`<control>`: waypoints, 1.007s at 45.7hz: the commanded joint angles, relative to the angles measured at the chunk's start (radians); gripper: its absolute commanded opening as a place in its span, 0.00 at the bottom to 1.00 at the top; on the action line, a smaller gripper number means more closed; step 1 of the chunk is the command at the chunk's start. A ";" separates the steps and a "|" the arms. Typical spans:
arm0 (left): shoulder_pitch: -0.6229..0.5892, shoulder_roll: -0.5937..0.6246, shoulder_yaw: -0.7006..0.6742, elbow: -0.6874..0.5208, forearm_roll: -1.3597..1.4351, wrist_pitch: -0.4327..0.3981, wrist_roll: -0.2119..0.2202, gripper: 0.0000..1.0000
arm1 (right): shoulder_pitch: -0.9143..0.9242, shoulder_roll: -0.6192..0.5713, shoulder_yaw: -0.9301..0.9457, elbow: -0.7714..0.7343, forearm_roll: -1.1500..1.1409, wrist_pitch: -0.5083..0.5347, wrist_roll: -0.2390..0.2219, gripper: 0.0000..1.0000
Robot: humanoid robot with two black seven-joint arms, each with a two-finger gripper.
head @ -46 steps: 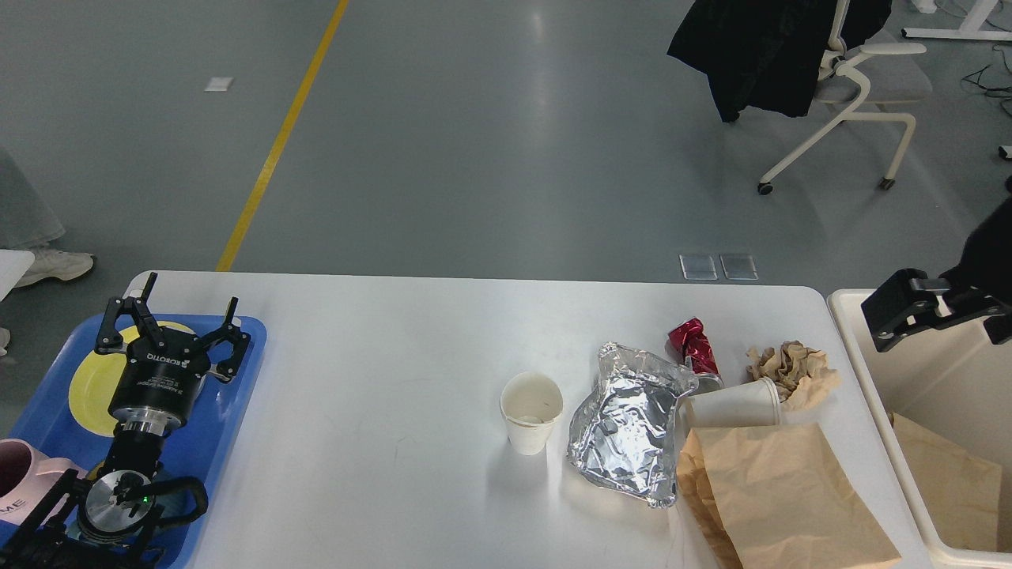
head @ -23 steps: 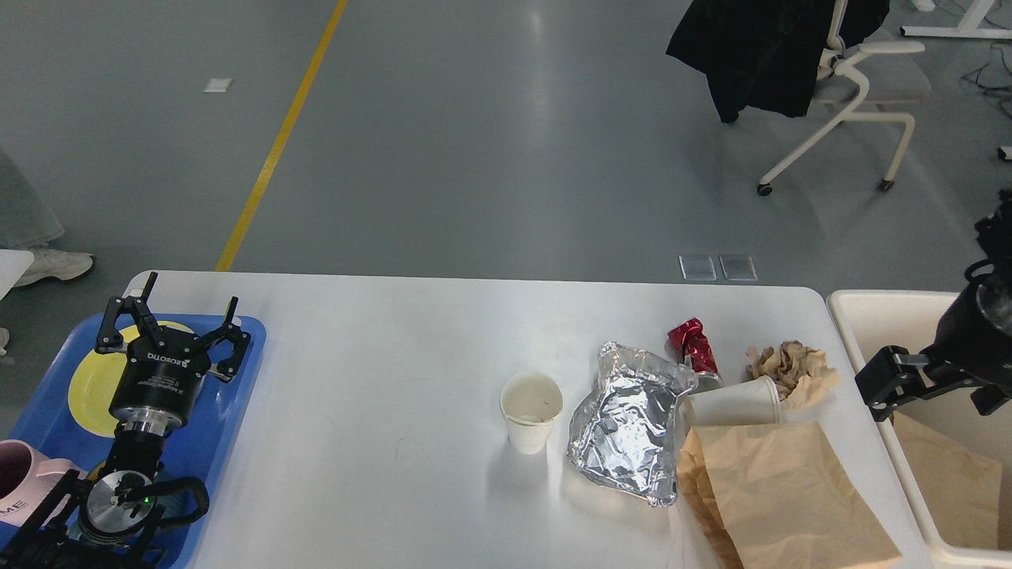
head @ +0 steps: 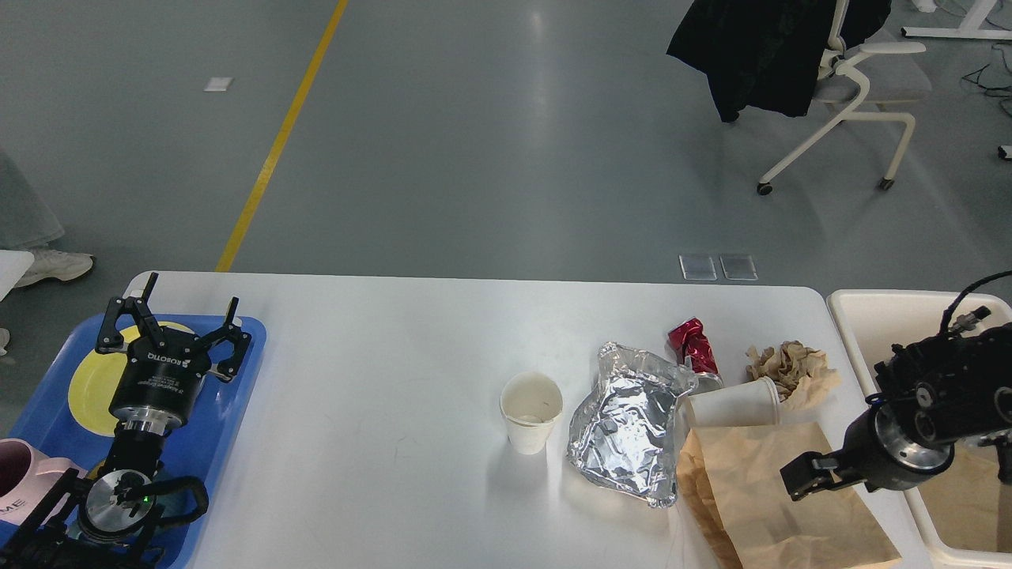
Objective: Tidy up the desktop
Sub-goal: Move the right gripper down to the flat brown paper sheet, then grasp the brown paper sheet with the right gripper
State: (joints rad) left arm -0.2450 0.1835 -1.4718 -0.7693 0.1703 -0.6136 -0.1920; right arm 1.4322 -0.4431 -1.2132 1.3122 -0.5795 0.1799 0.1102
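The white desktop (head: 379, 348) carries litter on its right half: an upright paper cup (head: 531, 411), a crumpled foil sheet (head: 632, 427), a crushed red can (head: 693, 344), a tipped paper cup (head: 731, 405), a crumpled brown paper ball (head: 794, 367) and a flat brown paper bag (head: 751, 506). My right gripper (head: 806, 476) hangs low over the bag's right part; it is seen dark and end-on, so its fingers cannot be told apart. My left gripper (head: 175, 316) is open and empty above the blue tray (head: 229, 442).
The blue tray at the left edge holds a yellow plate (head: 87, 387) and a pink mug (head: 20, 474). A cream-white bin (head: 866, 316) stands off the table's right end with brown paper (head: 961, 498) inside. An office chair (head: 862, 87) stands far behind.
My right arm has swung down and to the left, from above the bin's rim to over the brown paper bag. The left arm and the litter have not moved.
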 commanded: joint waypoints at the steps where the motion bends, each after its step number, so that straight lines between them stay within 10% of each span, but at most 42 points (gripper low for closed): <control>1: 0.000 -0.001 -0.001 -0.001 0.000 0.000 0.000 0.96 | -0.179 0.024 0.064 -0.169 -0.010 -0.022 0.005 0.99; 12: 0.000 -0.001 -0.001 -0.001 0.000 0.000 0.000 0.96 | -0.208 0.067 0.066 -0.179 -0.006 -0.054 0.000 0.92; 22: 0.000 -0.001 -0.001 -0.001 0.000 0.000 0.000 0.96 | -0.208 0.047 0.063 -0.174 -0.006 -0.053 -0.009 0.00; 46: 0.001 -0.001 -0.001 -0.001 0.000 0.002 0.000 0.96 | -0.203 0.037 0.066 -0.162 0.026 -0.054 -0.020 0.00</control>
State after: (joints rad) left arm -0.2454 0.1825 -1.4726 -0.7695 0.1703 -0.6136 -0.1915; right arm 1.2284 -0.4076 -1.1474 1.1505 -0.5557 0.1250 0.0906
